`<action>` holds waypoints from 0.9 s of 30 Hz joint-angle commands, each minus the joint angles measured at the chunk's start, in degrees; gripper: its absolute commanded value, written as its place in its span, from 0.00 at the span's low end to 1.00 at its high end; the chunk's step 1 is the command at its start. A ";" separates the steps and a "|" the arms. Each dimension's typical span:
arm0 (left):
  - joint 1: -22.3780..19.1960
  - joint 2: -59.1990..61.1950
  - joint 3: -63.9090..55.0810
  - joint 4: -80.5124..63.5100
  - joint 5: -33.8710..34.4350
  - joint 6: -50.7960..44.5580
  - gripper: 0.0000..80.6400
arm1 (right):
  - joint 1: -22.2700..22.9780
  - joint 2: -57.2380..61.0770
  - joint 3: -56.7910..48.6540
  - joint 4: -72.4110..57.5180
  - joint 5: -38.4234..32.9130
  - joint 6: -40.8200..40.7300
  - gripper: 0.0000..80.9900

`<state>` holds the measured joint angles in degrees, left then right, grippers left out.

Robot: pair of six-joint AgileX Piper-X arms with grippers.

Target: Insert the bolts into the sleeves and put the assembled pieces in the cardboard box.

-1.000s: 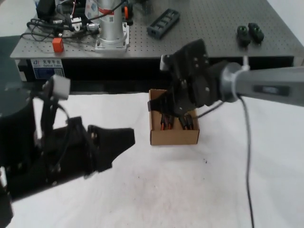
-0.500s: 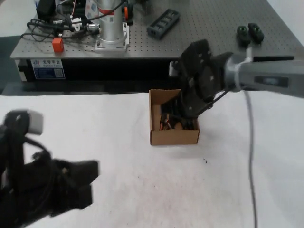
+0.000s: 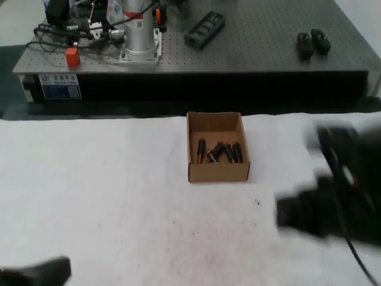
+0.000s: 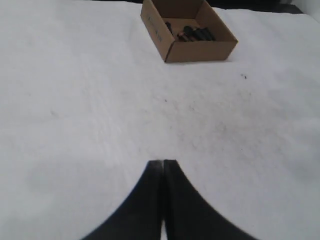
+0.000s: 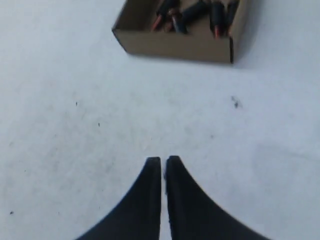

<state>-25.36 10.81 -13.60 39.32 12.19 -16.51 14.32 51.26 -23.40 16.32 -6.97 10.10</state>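
- High view: the cardboard box (image 3: 218,171) sat open-topped on the white, cloth-like surface (image 3: 119,202). Its walls were matte brown.
- Inside it lay the assembled pieces (image 3: 219,151), several dark little cylinders with reddish-orange ends, at differing angles. Their exact number was hard to make out.
- At the right edge an arm (image 3: 333,196) was only a dark smear, cut off by the frame, with no readable outline. A second dark shape (image 3: 36,274) sat in the near left corner, mostly cut off.
- Behind the cloth stood a grey perforated metal plate (image 3: 250,36). It carried a shiny metal post (image 3: 140,30), an orange block (image 3: 72,56) and a black tray (image 3: 204,28).
- Left wrist view: the left end effector (image 4: 163,165) had smooth black fingers that curved and tapered, their tips pressed together. It was over faintly smudged cloth, well apart from the box.
- The box looked straight-edged and rectangular, and its near wall hid part of the pieces.
- Right wrist view: the right end effector (image 5: 163,161) had its black tips slightly apart, holding nothing, near the box.
- The frame cut off the box's far side. The pieces inside lay along the near wall, with red tips visible. A small dark speck (image 5: 235,102) marked the cloth.
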 commanded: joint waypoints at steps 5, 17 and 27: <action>0.08 -0.56 1.71 -6.75 1.81 -0.58 0.01 | -0.17 -17.43 11.46 -1.30 -0.75 0.35 0.07; 0.08 -0.56 7.93 -12.09 -7.73 0.27 0.01 | -0.17 -20.51 23.40 -7.94 -0.44 3.21 0.07; 0.08 -0.56 13.60 -16.26 -6.86 -1.29 0.01 | -0.17 -20.36 23.40 -9.36 3.33 1.03 0.07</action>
<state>-25.36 10.81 0.64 23.75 5.81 -17.44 14.32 31.34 0.65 7.97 -4.34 11.89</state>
